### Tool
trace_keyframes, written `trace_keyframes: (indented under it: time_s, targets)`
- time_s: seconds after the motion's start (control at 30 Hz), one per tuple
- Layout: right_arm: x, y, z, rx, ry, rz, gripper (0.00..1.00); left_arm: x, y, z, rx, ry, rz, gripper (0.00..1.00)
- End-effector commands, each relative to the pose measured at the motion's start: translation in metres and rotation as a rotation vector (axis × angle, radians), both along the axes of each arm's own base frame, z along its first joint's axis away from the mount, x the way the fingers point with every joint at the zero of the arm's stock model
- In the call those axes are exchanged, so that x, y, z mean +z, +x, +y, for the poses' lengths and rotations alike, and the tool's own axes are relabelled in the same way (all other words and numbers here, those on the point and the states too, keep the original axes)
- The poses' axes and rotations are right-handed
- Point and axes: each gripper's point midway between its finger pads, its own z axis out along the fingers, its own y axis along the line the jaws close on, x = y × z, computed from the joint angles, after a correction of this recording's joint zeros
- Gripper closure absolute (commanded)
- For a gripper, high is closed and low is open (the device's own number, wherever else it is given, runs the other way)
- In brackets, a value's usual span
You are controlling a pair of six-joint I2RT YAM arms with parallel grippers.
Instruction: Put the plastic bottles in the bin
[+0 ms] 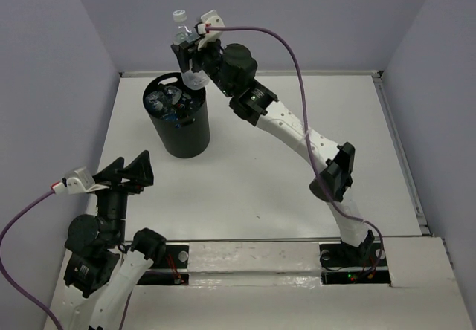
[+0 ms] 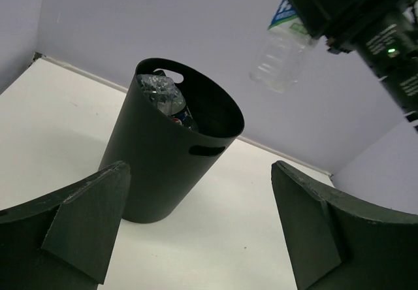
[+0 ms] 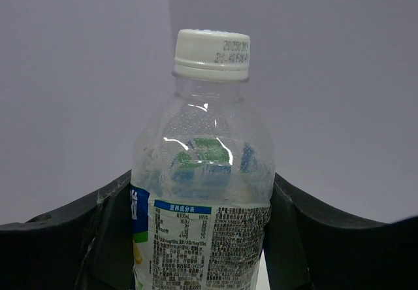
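Right arm (image 1: 297, 133) reaches to the far left of the bench (image 1: 282, 189). Right jaws are closed, still fairly wide, on the label band of a clear bottle (image 1: 179, 30) with a white cap (image 3: 212, 53). Their inner faces press both sides in the right wrist view, where the bottle's base is cut off.

The bottle hangs in the air, tilted, over the far rim of the bin (image 1: 184, 138). Can't tell whether it is squarely over the opening.

The bin stands upright at far left and holds other bottles (image 2: 162, 93). They are a jumble: crumpled clear plastic and one dark label, count unclear.

Left jaws are spread wide and empty, held up in the air at near left, both fingers (image 2: 85, 221) cropped by the frame.
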Motion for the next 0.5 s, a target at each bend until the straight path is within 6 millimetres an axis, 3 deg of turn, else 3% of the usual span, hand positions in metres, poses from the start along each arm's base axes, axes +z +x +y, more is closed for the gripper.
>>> trace_keyframes:
  time_s: [0.0,0.13,0.17,0.47]
  targets:
    - [-0.006,0.006,0.028,0.115,-0.004,-0.093,0.58,0.013,-0.004,0.002,0.000,-0.023,-0.047,0.01]
    - [-0.027,0.019,0.042,0.164,0.014,-0.083,0.58,0.013,-0.003,0.003,0.005,-0.022,-0.047,0.01]
    - [-0.040,0.022,0.047,0.173,0.000,-0.069,0.58,0.013,-0.004,0.004,0.006,-0.024,-0.048,0.01]
    - [-0.107,0.018,0.055,0.221,-0.156,0.029,0.54,0.014,-0.005,0.002,-0.004,-0.026,-0.052,0.01]
